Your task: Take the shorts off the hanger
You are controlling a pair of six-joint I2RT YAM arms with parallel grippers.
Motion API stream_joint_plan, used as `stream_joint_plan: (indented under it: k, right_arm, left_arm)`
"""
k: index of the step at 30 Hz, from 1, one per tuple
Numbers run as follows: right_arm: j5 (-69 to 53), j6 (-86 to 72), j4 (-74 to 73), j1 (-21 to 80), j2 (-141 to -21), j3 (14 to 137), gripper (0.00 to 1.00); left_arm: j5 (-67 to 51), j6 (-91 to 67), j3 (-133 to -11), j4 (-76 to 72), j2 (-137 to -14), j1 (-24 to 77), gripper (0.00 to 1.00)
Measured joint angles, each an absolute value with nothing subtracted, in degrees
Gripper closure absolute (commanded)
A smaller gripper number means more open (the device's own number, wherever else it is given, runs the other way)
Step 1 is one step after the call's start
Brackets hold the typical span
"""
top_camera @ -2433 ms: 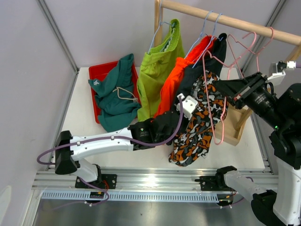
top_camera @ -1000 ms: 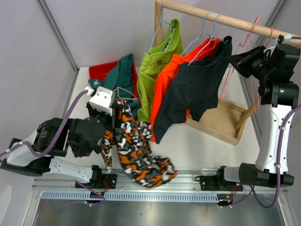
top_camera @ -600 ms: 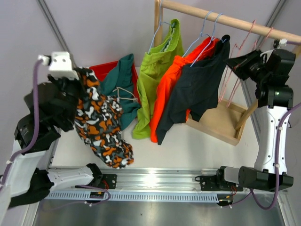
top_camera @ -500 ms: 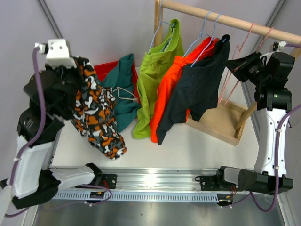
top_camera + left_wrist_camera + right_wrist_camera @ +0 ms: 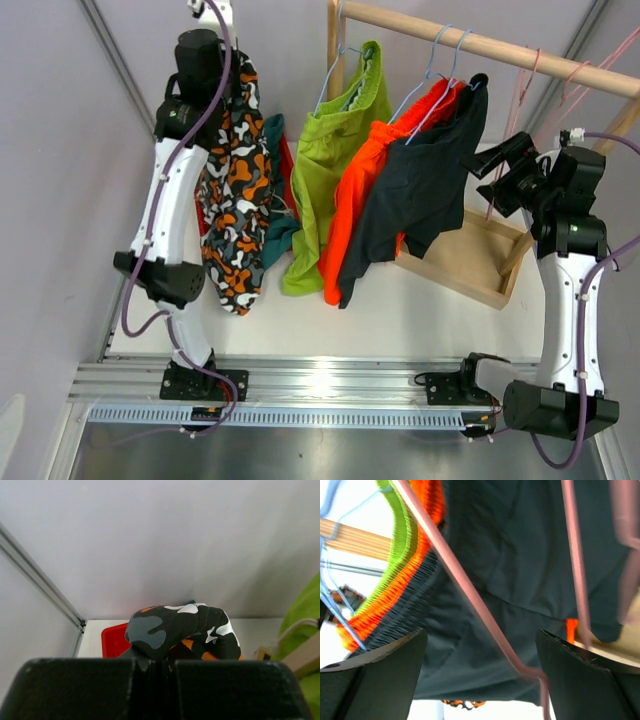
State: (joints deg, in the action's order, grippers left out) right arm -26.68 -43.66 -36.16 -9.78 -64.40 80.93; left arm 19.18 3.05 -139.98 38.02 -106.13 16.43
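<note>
- Left end effector (image 5: 156,662) clamped shut on the camouflage shorts (image 5: 232,190), which hang below it
- Right end effector (image 5: 480,667) spread wide, gripping nothing; pink hanger (image 5: 470,585) between its jaws, navy shorts (image 5: 535,545) beyond

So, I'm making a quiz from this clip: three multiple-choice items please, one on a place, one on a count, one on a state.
1. How many shorts hang on the rail? A two B three C five
2. The camo shorts hang from: A the rail B the left gripper C the table
3. The right gripper is: A open B shut, empty C shut on a hanger
Answers: 1 B, lime, orange and navy hang there; 2 B, its shut fingers pinch the cloth; 3 A, its fingers stand wide apart.
</note>
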Motion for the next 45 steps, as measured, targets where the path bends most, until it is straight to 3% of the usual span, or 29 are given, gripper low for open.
stream_joint_plan:
  k: [3, 6, 7, 15, 22, 33, 40, 45]
  right_arm:
    - [-26.7, -42.6, -38.3, -9.9, -62.8, 80.3, 0.01]
    - [-26.7, -41.3, -40.2, -9.9, -59.5, 80.3, 0.01]
    - [-26.7, -40.9, -40.8, -10.0, -58.0, 80.4, 0.01]
    - [-26.6, -40.5, -45.3, -9.1, -50.1, 86.7, 0.01]
    - [-27.0, -41.8, -45.1, -8.4, -50.3, 93.9, 0.01]
    - [-28.1, -45.4, -34.5, -3.9, -66.3, 99.8, 0.03]
    - [-24.0, -45.2, -31.3, 3.4, -77.5, 103.1, 0.05]
    - [-21.4, -45.2, -30.0, 6.3, -80.5, 104.5, 0.16]
  left_arm:
    - [18.0, 2.7, -139.4, 36.2, -110.3, 15.1, 0.99]
    - [17.7, 2.4, -136.3, 34.2, -112.4, 13.6, 0.16]
    - [17.7, 2.1, -135.8, 33.8, -113.2, 13.3, 0.01]
    - [18.5, -2.1, -132.6, 35.1, -116.0, 12.7, 0.01]
    - [18.7, -5.2, -121.5, 39.0, -105.8, 12.7, 0.01]
    - [11.8, -7.1, -81.2, 34.4, -63.4, 14.1, 0.01]
    - [10.1, -8.4, -69.9, 33.3, -56.9, 15.2, 0.01]
    - [9.0, -9.1, -65.7, 32.7, -55.4, 15.3, 0.01]
